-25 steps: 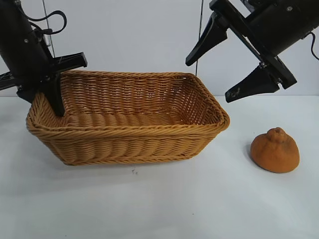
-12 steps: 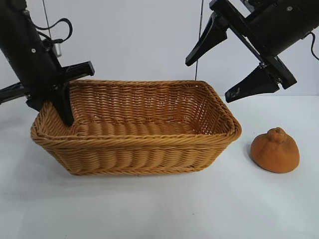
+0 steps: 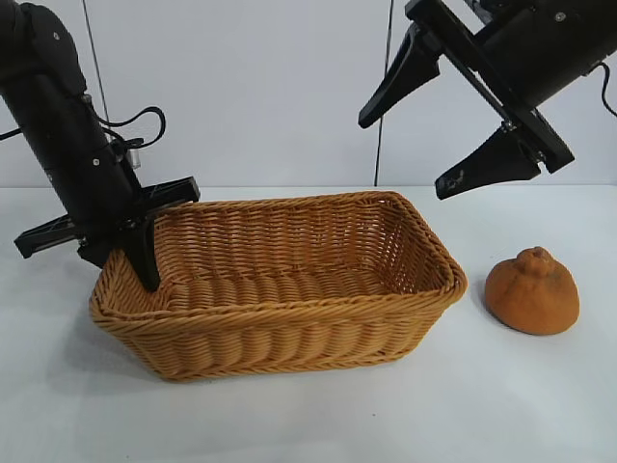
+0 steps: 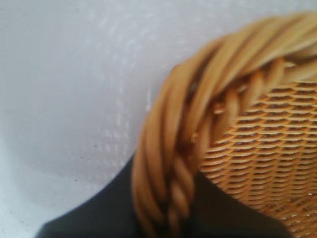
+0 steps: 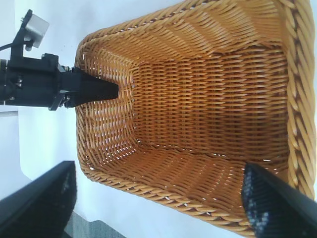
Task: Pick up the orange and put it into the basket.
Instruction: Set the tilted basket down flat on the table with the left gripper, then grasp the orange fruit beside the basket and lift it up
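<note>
A white tabletop [image 3: 318, 415] meets a pale wall [image 3: 260, 96] with a thin vertical seam [image 3: 382, 125].

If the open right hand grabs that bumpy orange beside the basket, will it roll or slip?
The orange sits on a broad flat underside on the table, so it probably won't roll. Its bumpy matte skin likely gives decent grip. The domed top narrows toward the nub, so a high pinch might slide off.

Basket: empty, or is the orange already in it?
Empty. The basket shows only bare weave inside, and the orange sits on the table beside it, apart from its rim.
</note>
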Controlling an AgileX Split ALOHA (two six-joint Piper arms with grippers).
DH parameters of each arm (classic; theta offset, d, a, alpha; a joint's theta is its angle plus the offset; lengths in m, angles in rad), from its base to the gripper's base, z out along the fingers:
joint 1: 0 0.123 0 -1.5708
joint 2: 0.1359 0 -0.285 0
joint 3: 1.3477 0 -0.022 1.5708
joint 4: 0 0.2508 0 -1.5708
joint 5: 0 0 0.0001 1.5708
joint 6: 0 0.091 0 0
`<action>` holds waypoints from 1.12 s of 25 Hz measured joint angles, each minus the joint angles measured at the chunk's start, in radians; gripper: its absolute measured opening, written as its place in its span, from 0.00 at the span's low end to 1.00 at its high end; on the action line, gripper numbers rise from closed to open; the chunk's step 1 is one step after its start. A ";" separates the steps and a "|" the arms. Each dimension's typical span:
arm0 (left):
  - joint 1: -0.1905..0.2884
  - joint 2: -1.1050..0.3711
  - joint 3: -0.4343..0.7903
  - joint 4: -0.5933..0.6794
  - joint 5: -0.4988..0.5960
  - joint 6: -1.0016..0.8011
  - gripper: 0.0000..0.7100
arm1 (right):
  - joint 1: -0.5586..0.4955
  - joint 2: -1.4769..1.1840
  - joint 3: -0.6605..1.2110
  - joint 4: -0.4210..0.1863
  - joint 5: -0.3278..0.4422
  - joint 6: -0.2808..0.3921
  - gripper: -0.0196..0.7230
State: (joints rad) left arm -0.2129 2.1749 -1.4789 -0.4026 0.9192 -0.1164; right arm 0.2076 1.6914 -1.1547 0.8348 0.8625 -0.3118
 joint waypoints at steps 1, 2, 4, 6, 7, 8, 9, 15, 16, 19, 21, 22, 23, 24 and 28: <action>0.000 0.001 0.000 -0.004 0.000 0.004 0.23 | 0.000 0.000 0.000 0.000 0.001 0.000 0.86; 0.000 0.002 0.000 -0.006 0.000 0.007 0.33 | 0.000 0.000 0.000 0.000 0.001 0.000 0.86; 0.000 -0.001 -0.002 -0.006 0.000 0.009 0.58 | 0.000 0.000 0.000 0.000 0.001 0.004 0.86; 0.000 -0.009 -0.015 -0.006 0.001 0.010 0.75 | 0.000 0.000 0.000 0.000 0.001 0.006 0.86; 0.000 -0.016 -0.023 -0.006 0.006 0.015 0.80 | 0.000 0.000 0.000 0.000 0.001 0.006 0.86; 0.000 -0.025 -0.035 -0.006 0.016 0.019 0.83 | 0.000 0.000 0.000 -0.001 0.002 0.006 0.86; 0.000 -0.036 -0.050 -0.005 0.032 0.020 0.85 | 0.000 0.000 0.000 -0.001 0.002 0.007 0.86; 0.000 -0.121 -0.172 0.109 0.139 0.025 0.88 | 0.000 0.000 -0.001 -0.001 0.002 0.007 0.86; 0.000 -0.132 -0.197 0.133 0.162 0.025 0.88 | 0.000 0.000 -0.001 -0.001 0.002 0.007 0.86; 0.008 -0.162 -0.259 0.224 0.219 0.025 0.88 | 0.000 0.000 -0.002 -0.001 0.003 0.007 0.86; 0.018 -0.176 -0.279 0.280 0.245 0.025 0.88 | 0.000 0.000 -0.002 -0.001 0.005 0.007 0.86; 0.028 -0.183 -0.281 0.305 0.256 0.025 0.88 | 0.000 0.000 -0.002 -0.001 0.005 0.007 0.86; 0.040 -0.187 -0.282 0.323 0.269 0.025 0.88 | 0.000 0.000 -0.002 -0.001 0.005 0.007 0.86; 0.053 -0.188 -0.282 0.341 0.280 0.025 0.88 | 0.000 0.000 -0.002 -0.001 0.005 0.007 0.86; 0.125 -0.190 -0.284 0.384 0.292 0.026 0.88 | 0.000 0.000 -0.002 -0.001 0.005 0.007 0.86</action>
State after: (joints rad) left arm -0.0878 1.9854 -1.7629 -0.0186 1.2113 -0.0902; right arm 0.2076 1.6914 -1.1565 0.8337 0.8679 -0.3046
